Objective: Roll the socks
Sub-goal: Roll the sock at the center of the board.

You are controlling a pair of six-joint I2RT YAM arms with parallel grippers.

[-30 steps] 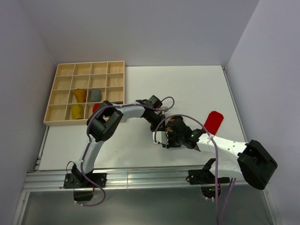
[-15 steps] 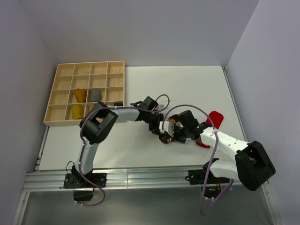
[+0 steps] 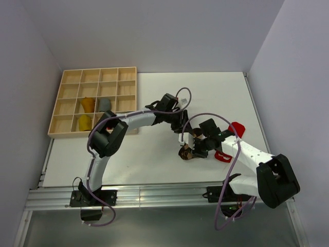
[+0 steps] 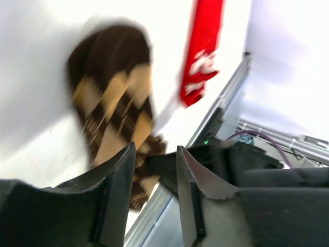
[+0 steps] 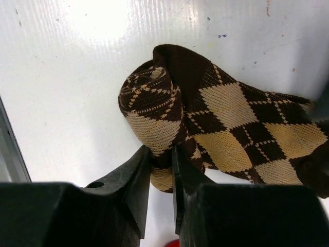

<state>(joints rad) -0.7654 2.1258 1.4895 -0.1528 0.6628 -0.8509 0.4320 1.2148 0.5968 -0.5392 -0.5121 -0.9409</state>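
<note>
At the bottom of the top view, the metal rail (image 3: 154, 193) runs along the near edge of the white table (image 3: 144, 164). A strip of open surface lies between this edge and the brown-tan argyle sock (image 3: 186, 153). This sock lies a little right of the frame's centre, with one end rolled into a small bundle. In the right wrist view we see the right gripper (image 5: 161, 159) clenched on that rolled end, a fold of cloth between its fingers. The left gripper (image 3: 178, 123) hangs just above the sock in the frame. Its jaws stand apart and grasp nothing, so it is released. The red sock (image 3: 236, 128) lies flat to the right, partly under the right arm and near the table's right edge. Beyond it, the upper right of the table gives wide open room. At the upper left, the wooden tray (image 3: 72, 77) holds mustard socks (image 3: 85, 122) and a grey sock (image 3: 105, 105) in its lower compartments.
</note>
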